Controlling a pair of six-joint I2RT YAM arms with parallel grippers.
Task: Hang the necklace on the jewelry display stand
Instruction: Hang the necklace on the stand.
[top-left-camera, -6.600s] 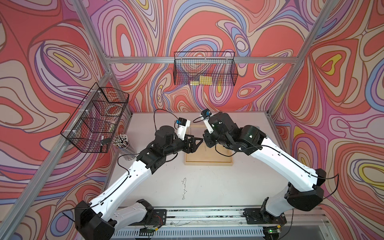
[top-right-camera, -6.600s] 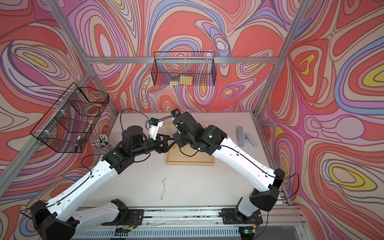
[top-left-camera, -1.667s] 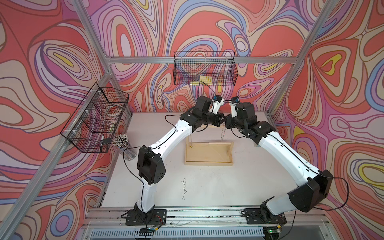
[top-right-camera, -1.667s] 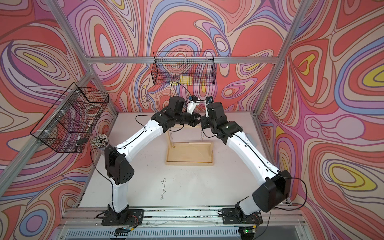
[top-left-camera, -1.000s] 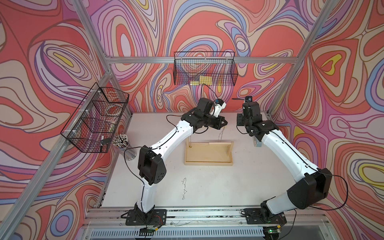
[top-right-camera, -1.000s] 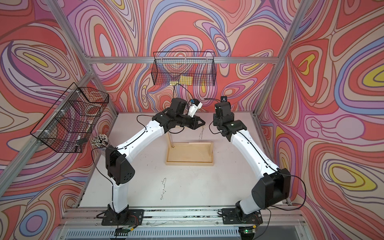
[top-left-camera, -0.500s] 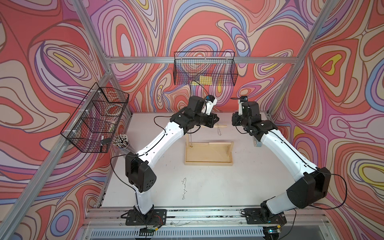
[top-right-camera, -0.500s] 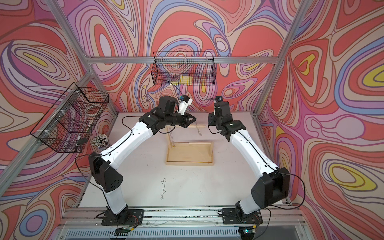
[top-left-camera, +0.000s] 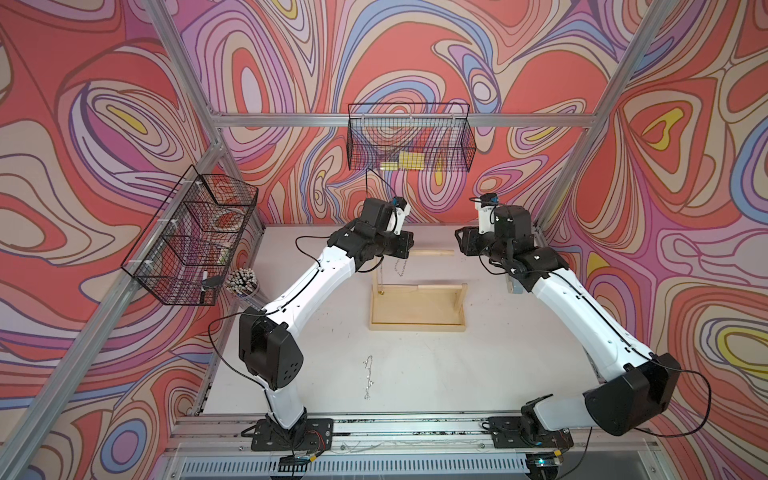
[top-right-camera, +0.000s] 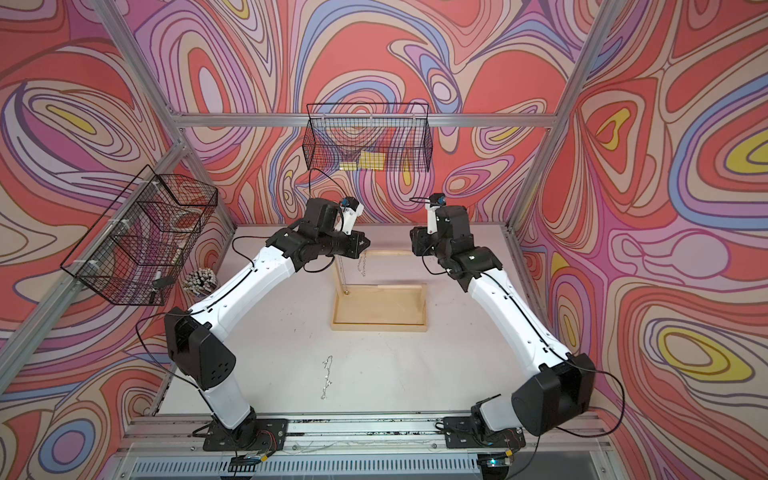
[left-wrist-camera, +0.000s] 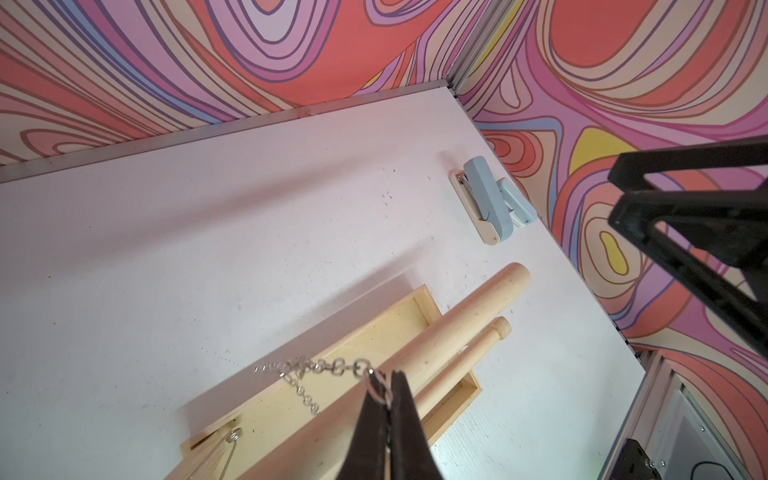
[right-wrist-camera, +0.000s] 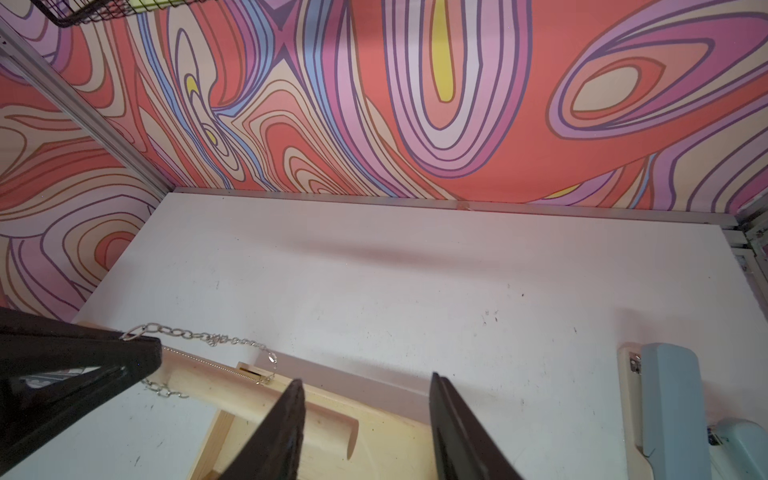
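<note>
The pale wooden jewelry display stand (top-left-camera: 417, 322) (top-right-camera: 380, 326) sits at the table's middle back. My left gripper (top-left-camera: 409, 249) (left-wrist-camera: 384, 384) is shut on the end ring of a silver chain necklace (top-left-camera: 401, 268) (top-right-camera: 362, 264) (left-wrist-camera: 316, 368), held by the middle of the upper crossbar (top-left-camera: 432, 252) (right-wrist-camera: 232, 390). The chain dangles there; whether it lies over the bar I cannot tell. My right gripper (top-left-camera: 459, 243) (right-wrist-camera: 365, 399) stands open and empty off the bar's right end. A thin chain with a gold pendant (top-left-camera: 379, 276) hangs at the stand's left side.
A second silver chain (top-left-camera: 368, 378) (top-right-camera: 328, 376) lies on the table in front of the stand. A blue stapler (left-wrist-camera: 484, 199) (right-wrist-camera: 669, 399) lies by the right wall. Wire baskets (top-left-camera: 409, 143) (top-left-camera: 191, 237) hang on the back and left walls, with a pencil cup (top-left-camera: 241, 280) below.
My right gripper has opened and drawn back to the right, away from the left one. The left gripper, now shut on the necklace, has shifted toward the back, to the upper crossbar's middle.
</note>
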